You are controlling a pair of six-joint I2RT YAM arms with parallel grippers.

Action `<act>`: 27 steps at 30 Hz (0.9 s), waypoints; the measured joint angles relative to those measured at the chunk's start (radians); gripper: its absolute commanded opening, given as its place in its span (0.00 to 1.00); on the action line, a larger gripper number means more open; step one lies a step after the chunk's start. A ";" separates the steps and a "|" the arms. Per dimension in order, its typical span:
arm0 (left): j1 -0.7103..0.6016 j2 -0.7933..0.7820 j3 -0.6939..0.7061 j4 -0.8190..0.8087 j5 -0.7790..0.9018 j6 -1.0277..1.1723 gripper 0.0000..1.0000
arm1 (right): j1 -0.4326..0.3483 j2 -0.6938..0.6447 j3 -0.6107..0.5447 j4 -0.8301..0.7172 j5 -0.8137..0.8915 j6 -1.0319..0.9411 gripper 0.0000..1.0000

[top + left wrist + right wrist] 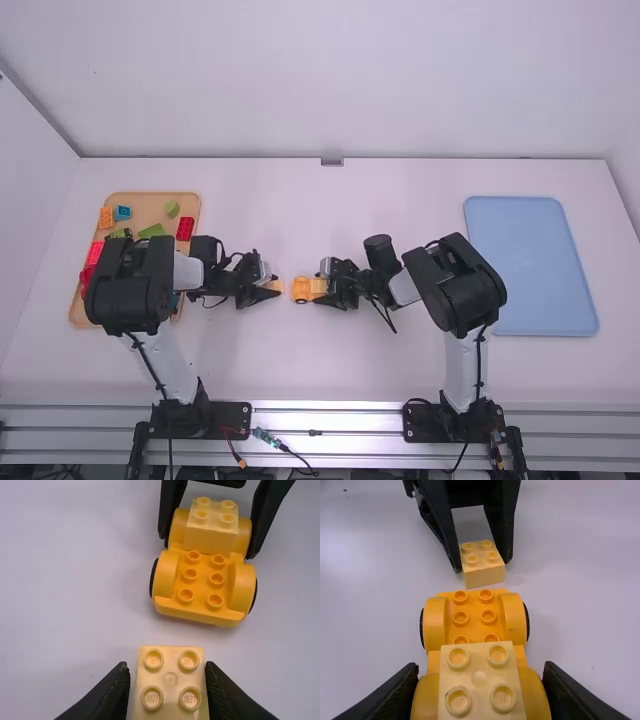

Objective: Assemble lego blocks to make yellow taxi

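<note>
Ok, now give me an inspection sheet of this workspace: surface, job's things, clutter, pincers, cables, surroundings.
Surface: white table, with a tan tray on the left, a blue tray on the right.
Job's things: yellow wheeled base with a pale block seated on one end; second pale block apart from it.
Clutter: coloured blocks in the tan tray.
Left pincer: closing on the second block.
Right pincer: closed on the base.
Cables: black cables along both arms; loose leads beside the left base plate.
Surroundings: pale walls.
</note>
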 measured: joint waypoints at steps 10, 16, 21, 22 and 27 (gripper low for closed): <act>-0.004 0.000 0.003 -0.024 0.002 0.000 0.31 | 0.000 0.000 0.000 0.000 0.000 0.000 0.58; -0.005 0.000 0.057 -0.135 -0.003 0.000 0.26 | 0.000 0.000 0.000 -0.001 0.000 0.000 0.62; -0.005 0.000 0.134 -0.327 0.012 0.069 0.24 | 0.000 0.000 0.000 -0.002 0.000 0.000 0.62; -0.005 0.000 0.151 -0.379 0.024 0.105 0.23 | 0.000 0.000 0.000 -0.001 0.001 0.000 0.62; -0.005 0.000 0.216 -0.563 0.037 0.241 0.16 | 0.000 0.000 0.000 -0.001 0.001 0.000 0.62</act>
